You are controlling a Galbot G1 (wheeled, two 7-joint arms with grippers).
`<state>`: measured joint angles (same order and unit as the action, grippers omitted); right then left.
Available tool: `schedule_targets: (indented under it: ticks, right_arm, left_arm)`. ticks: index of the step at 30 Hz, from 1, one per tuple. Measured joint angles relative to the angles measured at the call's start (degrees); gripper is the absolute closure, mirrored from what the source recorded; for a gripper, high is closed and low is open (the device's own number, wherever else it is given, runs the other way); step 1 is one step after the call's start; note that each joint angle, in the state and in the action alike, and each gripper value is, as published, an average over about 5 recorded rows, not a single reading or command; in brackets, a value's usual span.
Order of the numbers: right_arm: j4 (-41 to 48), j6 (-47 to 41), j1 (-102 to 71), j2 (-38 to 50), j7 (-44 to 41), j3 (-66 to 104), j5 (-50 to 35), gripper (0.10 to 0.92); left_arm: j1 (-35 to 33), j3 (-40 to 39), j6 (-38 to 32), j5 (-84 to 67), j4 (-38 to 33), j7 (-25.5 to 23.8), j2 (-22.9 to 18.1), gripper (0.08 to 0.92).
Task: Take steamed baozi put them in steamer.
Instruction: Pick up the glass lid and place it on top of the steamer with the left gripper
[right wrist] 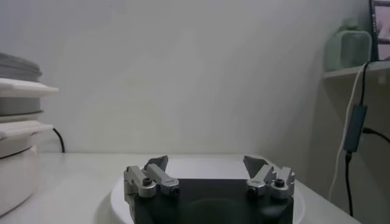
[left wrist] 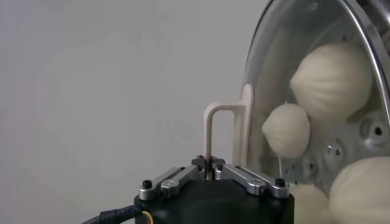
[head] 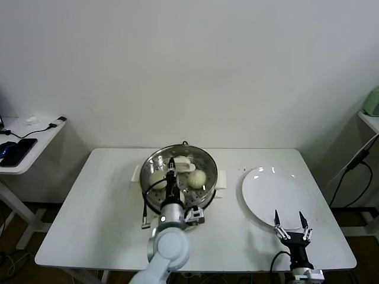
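White left arm [head: 169,245]; black tool bodies; silver screwed fingers [right wrist: 152,178]

Head view high above the table [head: 89,201]; both wrist views low, close, sharing the steamer [head: 180,177].

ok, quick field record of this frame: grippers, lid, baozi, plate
left gripper: shut on the glass lid's handle, over the steamer
glass lid: held by its handle, baozi visible through it
baozi: inside the steamer; at least four seen in the left wrist view
plate: white, no baozi on it, right of the steamer on the table
right gripper: open, holding nothing, at the plate's near edge
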<state>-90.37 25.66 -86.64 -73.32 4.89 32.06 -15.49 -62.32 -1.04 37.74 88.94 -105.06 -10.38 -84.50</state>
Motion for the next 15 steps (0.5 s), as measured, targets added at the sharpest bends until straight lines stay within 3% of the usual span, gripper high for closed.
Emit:
schedule_targets:
  ticks: [15]
  right_arm:
    - [0.04, 1.07, 0.13, -0.31, -0.05, -0.27, 1.54, 0.203]
  left_arm:
    - [-0.65, 0.29, -1.07, 0.95, 1.36, 2.09, 0.56, 0.863]
